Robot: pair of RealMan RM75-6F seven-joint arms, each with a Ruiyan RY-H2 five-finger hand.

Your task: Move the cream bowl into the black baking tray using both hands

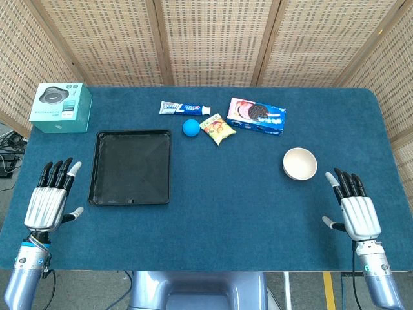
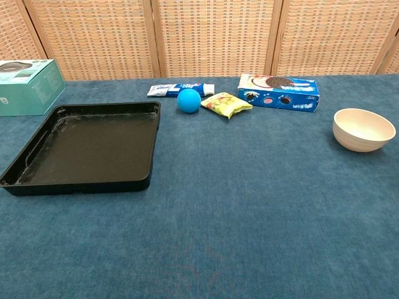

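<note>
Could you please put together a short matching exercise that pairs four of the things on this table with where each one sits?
Things:
1. cream bowl
2. black baking tray
3. blue ball
4. teal box

Places:
A. far left corner of the table
B. right side, ahead of the right hand
C. left side, just right of the left hand
D. middle, beside the yellow snack packet

Pairs: 1-B, 2-C, 3-D, 4-A
</note>
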